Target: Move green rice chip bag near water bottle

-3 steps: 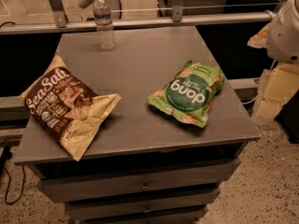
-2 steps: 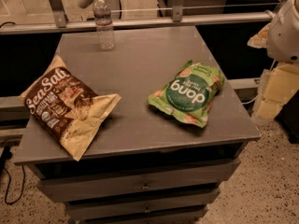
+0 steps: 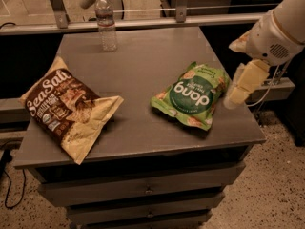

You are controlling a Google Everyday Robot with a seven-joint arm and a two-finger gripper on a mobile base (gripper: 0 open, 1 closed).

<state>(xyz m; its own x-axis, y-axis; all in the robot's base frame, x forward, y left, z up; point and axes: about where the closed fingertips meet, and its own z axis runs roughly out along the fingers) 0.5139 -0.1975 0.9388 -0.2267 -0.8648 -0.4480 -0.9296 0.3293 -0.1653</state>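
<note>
The green rice chip bag (image 3: pixel 193 95) lies flat on the right half of the grey cabinet top (image 3: pixel 143 56), its logo upside down to the camera. The water bottle (image 3: pixel 106 23), clear with a white cap, stands upright at the far left-centre edge. My gripper (image 3: pixel 237 93) hangs from the white arm at the right and reaches down-left to the bag's right edge, well above the cabinet top. It holds nothing that I can see.
A larger brown-and-cream Sea Salt bag (image 3: pixel 66 108) lies on the front left of the top. A metal rail (image 3: pixel 143 22) runs behind the cabinet. Drawers (image 3: pixel 143 187) are below the top. The cabinet's right edge is under my arm.
My gripper has moved left from beside the cabinet to the right edge of the green bag. The bags and the bottle have not moved.
</note>
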